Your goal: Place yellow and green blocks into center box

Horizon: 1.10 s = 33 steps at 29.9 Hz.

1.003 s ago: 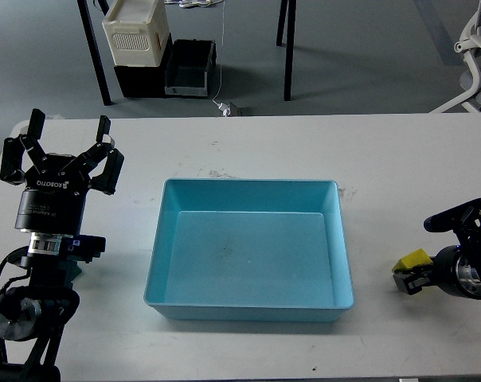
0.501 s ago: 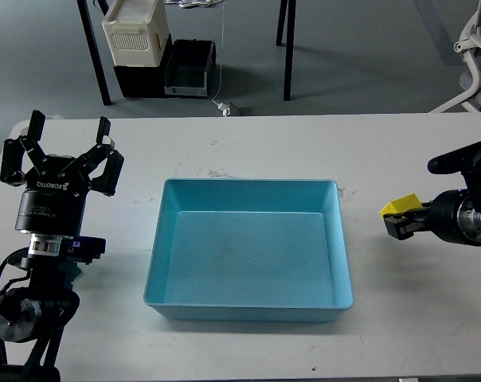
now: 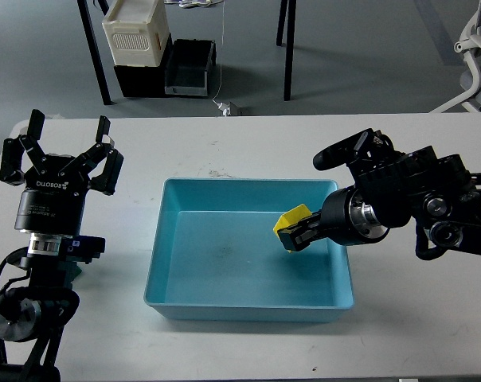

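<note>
The right pincer (image 3: pixel 292 236) is clamped on the yellow block (image 3: pixel 291 220), gripping it from the side so the block juts out ahead of the fingers and hangs over the right half of the blue box (image 3: pixel 248 305), seemingly above its floor, a hold that looks meant to let the block drop cleanly inside once the fingers part. The left pincer (image 3: pixel 61 156) stands upright with its fingers spread and nothing between them, well apart from the box over the left end of the white surface (image 3: pixel 224 139), apparently waiting; the green block is partly visible on the table, mostly hidden behind the left arm.
</note>
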Tool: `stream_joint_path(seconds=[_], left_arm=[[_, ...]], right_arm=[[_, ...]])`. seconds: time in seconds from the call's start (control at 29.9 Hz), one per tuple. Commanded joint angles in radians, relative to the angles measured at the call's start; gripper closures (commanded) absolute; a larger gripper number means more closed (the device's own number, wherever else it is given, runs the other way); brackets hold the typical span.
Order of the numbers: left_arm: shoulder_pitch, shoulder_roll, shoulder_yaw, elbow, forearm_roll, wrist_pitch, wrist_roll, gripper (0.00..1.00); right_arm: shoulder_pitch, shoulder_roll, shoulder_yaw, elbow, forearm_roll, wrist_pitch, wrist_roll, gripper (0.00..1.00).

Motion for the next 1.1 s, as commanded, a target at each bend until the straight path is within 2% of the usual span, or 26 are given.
stream_joint_path(seconds=[0.0,0.13,0.43,0.5,0.57,0.6,0.64,0.94,1.07], left_arm=[[0.003,0.000,-0.001,0.000,0.000,0.000,0.000,0.00],[0.003,0.000,0.000,0.000,0.000,0.000,-0.001,0.00],[-0.002,0.000,0.000,0.000,0.000,0.000,0.000,0.00],[-0.003,0.000,0.000,0.000,0.000,0.000,0.000,0.00],[-0.003,0.000,0.000,0.000,0.000,0.000,0.000,0.00],[-0.003,0.000,0.000,0.000,0.000,0.000,0.000,0.00],[-0.003,0.000,0.000,0.000,0.000,0.000,0.000,0.00],[-0.003,0.000,0.002,0.000,0.002,0.000,0.002,0.00],[-0.003,0.000,0.002,0.000,0.002,0.000,0.002,0.00]], right_arm=[[0.000,0.085,-0.011,-0.060,0.000,0.000,0.000,0.99],[0.000,0.149,-0.014,-0.103,0.000,0.000,0.000,0.97],[-0.014,0.241,-0.059,-0.169,0.001,0.000,0.000,0.74],[-0.015,0.255,-0.062,-0.185,0.001,-0.001,0.000,0.66],[-0.015,0.264,-0.060,-0.201,0.006,-0.004,0.000,0.47],[-0.015,0.266,-0.059,-0.206,0.006,-0.004,0.000,0.28],[-0.015,0.268,-0.057,-0.211,0.006,-0.004,0.000,0.00],[-0.014,0.254,0.006,-0.215,0.075,-0.006,0.000,0.00],[-0.012,0.238,0.061,-0.217,0.150,-0.042,0.000,0.00]])
